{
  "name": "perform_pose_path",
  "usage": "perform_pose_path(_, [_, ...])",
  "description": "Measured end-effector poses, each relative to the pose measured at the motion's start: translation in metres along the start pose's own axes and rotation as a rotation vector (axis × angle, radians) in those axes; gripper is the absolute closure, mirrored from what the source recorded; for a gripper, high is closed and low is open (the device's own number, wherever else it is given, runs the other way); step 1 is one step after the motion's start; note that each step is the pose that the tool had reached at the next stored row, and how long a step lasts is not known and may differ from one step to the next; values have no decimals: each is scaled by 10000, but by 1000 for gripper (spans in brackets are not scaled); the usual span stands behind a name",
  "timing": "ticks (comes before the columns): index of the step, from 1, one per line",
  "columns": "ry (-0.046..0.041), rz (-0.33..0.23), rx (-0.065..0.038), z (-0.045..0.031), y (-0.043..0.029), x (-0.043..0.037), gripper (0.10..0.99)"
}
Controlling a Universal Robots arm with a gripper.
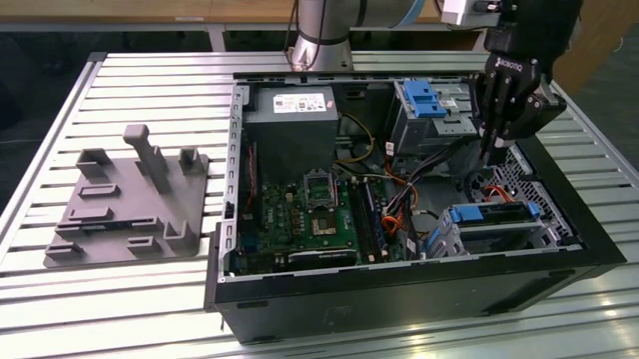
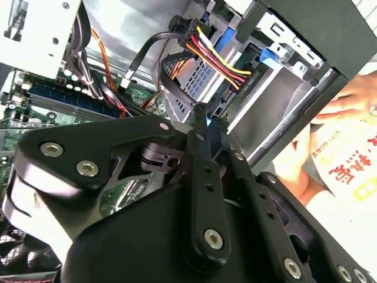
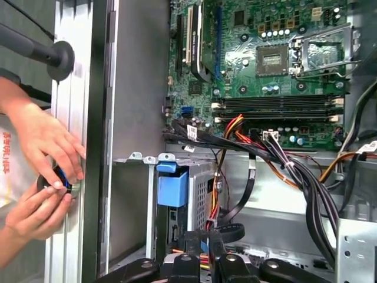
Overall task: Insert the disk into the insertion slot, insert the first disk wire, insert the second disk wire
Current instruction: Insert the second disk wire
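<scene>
In the exterior view the disk (image 1: 491, 213) lies seated in the insertion slot (image 1: 457, 241), low in the case, probably so the loose wires (image 1: 420, 176) can reach it. Above it hangs the gripper (image 1: 488, 153). Its 2 fingers (image 2: 200, 147) are drawn nearly together beside a black cable (image 2: 177, 76), and I cannot tell whether they pinch it.

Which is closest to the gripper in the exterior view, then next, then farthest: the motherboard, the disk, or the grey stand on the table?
1. Disk, close by the gripper, on the exterior view's right.
2. Motherboard, mid-case, toward that view's left.
3. Grey stand, outside the case, far on that view's left.
</scene>
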State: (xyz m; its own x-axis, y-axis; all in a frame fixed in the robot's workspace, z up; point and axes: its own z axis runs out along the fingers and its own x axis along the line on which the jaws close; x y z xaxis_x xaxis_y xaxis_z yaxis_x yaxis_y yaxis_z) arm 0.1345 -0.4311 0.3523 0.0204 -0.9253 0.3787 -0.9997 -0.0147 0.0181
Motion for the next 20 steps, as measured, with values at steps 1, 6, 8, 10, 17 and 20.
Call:
perform_pose_path(1, [21,-17,6,12,1,-5,875])
perform_pose_path(6, [64,-91,36,39,15,-22,863])
perform_pose_path(8, [69,-114,45,41,18,-25,804])
perform_pose_path(10, [73,-133,54,44,19,-29,741])
perform_pose_path(17, [96,-179,72,99,22,-51,741])
perform_pose_path(20, [218,-178,69,99,25,-54,741])
